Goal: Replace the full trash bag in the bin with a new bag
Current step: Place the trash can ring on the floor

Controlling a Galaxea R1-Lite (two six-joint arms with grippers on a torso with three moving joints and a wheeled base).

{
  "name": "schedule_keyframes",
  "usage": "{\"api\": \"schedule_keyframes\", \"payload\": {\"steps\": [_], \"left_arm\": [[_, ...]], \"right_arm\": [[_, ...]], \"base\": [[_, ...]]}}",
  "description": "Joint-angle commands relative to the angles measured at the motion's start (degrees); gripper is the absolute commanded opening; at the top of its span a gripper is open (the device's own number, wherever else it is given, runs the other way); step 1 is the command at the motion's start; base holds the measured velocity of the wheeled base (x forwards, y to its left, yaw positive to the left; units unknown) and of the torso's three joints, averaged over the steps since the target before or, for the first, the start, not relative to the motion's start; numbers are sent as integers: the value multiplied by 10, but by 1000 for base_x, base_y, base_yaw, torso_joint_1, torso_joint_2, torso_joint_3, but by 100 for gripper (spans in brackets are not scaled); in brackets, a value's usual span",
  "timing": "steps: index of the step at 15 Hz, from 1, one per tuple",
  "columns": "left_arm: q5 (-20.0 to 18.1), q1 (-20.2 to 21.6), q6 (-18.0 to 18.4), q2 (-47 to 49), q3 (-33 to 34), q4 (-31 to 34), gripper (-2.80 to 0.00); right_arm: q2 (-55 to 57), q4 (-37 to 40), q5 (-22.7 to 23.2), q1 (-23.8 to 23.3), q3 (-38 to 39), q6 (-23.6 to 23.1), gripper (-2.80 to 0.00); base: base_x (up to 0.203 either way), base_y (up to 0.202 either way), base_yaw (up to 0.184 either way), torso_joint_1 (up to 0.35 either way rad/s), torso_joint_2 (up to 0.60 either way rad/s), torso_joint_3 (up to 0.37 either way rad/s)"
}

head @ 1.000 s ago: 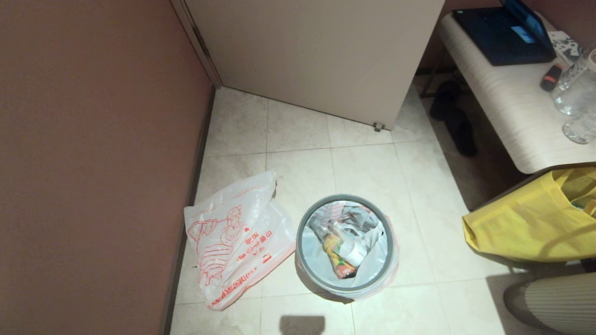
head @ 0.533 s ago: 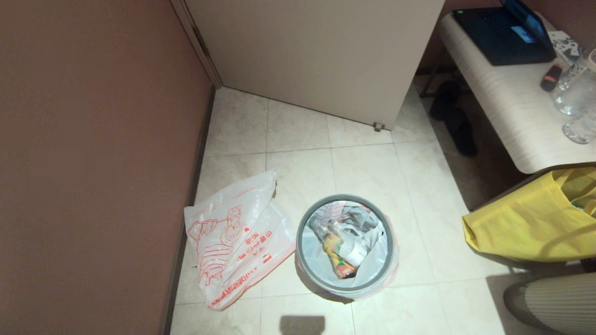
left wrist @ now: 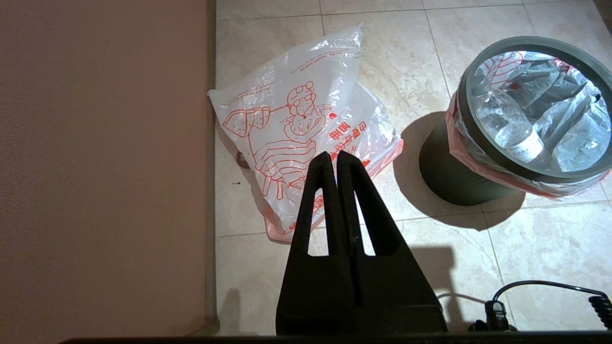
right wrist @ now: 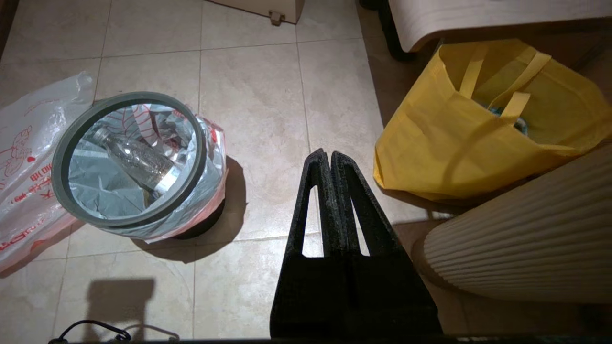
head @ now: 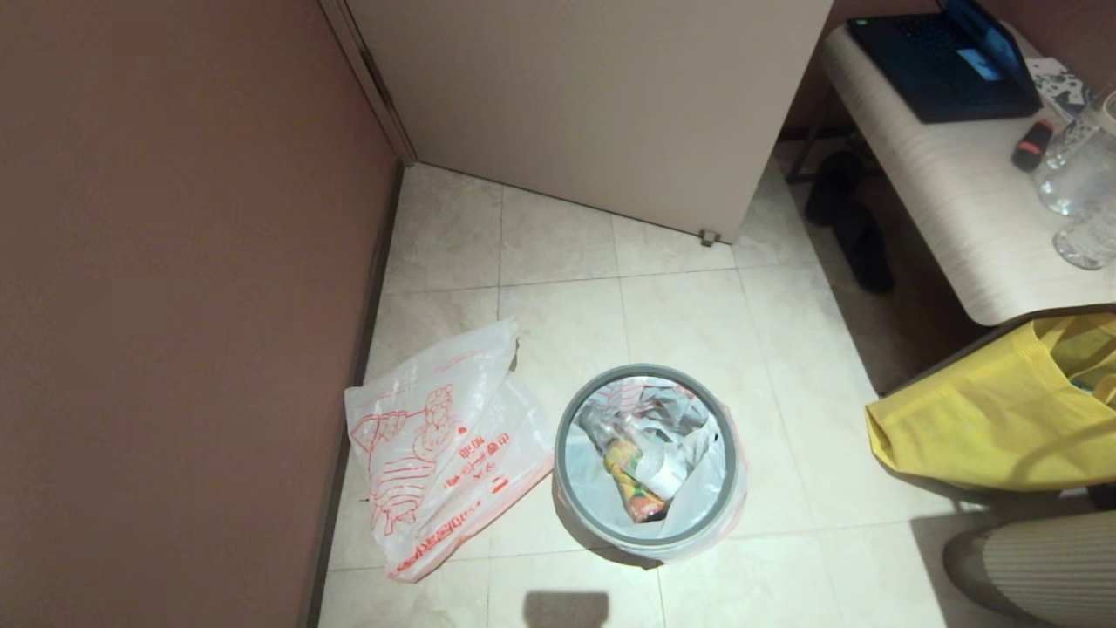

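We see the bin point(head: 649, 532), a small round dark bucket with a loose grey hoop on its rim, standing upright on the tiles. The full trash bag point(head: 702, 488) lines it, its pink-red edge folded out under the hoop, with a clear bottle, a yellow-orange packet and crumpled plastic inside. The new bag point(head: 440, 458), translucent white with a red cartoon figure and red characters, lies flat and crinkled on the floor just beside the bin.
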Motion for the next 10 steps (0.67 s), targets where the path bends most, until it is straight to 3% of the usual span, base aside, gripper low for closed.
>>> {"api": "schedule_keyframes", "payload": {"steps": [1, 7, 10], "left_arm": [[1, 0, 0, 0, 0, 0, -280], [1, 0, 0, 0, 0, 0, -280], [1, 0, 0, 0, 0, 0, -280]], "right_arm": [[80, 41, 2, -1, -84, -20, -280], [279, 123, -3, 0, -225, -103, -280], [374, 189, -11, 2, -268, -114, -280]], "base": [[0, 0, 0, 0, 0, 0], [0, 0, 0, 0, 0, 0], [0, 0, 0, 0, 0, 0]]}}
